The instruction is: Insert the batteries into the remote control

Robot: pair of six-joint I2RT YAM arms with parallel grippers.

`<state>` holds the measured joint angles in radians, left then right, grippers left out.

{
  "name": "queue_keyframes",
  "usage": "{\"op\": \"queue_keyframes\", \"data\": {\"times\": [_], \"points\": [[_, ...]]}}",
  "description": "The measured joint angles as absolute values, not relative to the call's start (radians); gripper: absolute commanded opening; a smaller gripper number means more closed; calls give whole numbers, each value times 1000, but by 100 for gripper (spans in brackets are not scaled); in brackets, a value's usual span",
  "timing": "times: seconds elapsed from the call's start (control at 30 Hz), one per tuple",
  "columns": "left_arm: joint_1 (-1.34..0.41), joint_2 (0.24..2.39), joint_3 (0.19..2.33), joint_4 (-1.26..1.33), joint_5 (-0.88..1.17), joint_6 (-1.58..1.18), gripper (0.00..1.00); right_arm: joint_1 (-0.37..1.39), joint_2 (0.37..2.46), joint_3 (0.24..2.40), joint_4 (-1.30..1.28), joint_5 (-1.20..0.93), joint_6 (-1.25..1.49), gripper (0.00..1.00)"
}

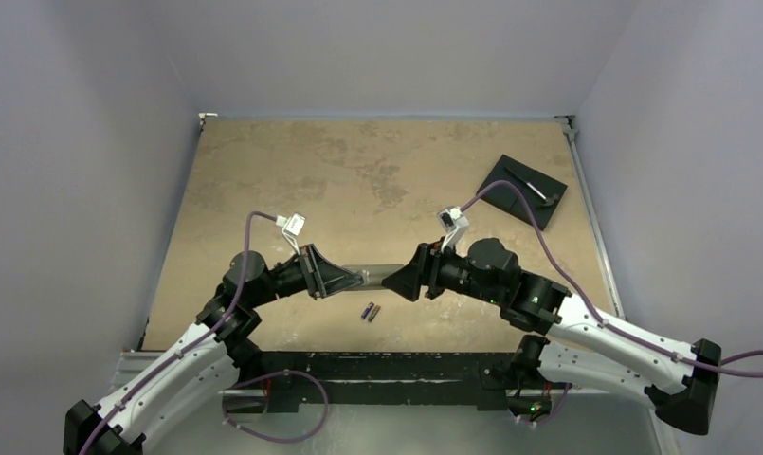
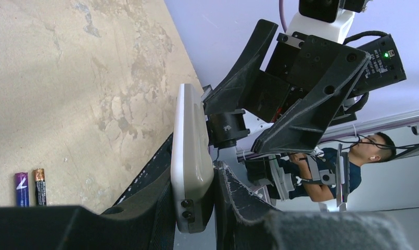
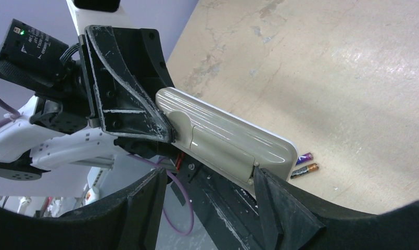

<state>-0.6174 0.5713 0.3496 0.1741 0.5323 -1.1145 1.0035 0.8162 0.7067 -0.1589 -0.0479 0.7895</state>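
The remote control (image 2: 190,151) is held in the air above the table's near middle with my left gripper (image 2: 197,179) shut on one end, white face edge on. In the right wrist view its grey ribbed back (image 3: 223,138) with the cover panel faces the camera. My right gripper (image 3: 208,177) stands open at the remote's free end. One fingertip (image 3: 259,174) touches the cover's edge and the other is well off to the side. From above, the left gripper (image 1: 344,278) and the right gripper (image 1: 398,282) face each other across the remote (image 1: 377,273). Two batteries (image 1: 369,312) lie side by side on the table below.
A black square plate (image 1: 510,180) with a thin grey strip (image 1: 535,188) on it lies at the back right of the tan table (image 1: 358,171). Purple cables loop off both wrists. Grey walls close in the table at the back and sides.
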Motion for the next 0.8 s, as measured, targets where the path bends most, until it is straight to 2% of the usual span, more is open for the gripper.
{"op": "queue_keyframes", "data": {"times": [0.8], "points": [[-615, 582, 345, 188, 512, -1127, 0, 1008, 857, 694, -98, -43, 785, 72]]}}
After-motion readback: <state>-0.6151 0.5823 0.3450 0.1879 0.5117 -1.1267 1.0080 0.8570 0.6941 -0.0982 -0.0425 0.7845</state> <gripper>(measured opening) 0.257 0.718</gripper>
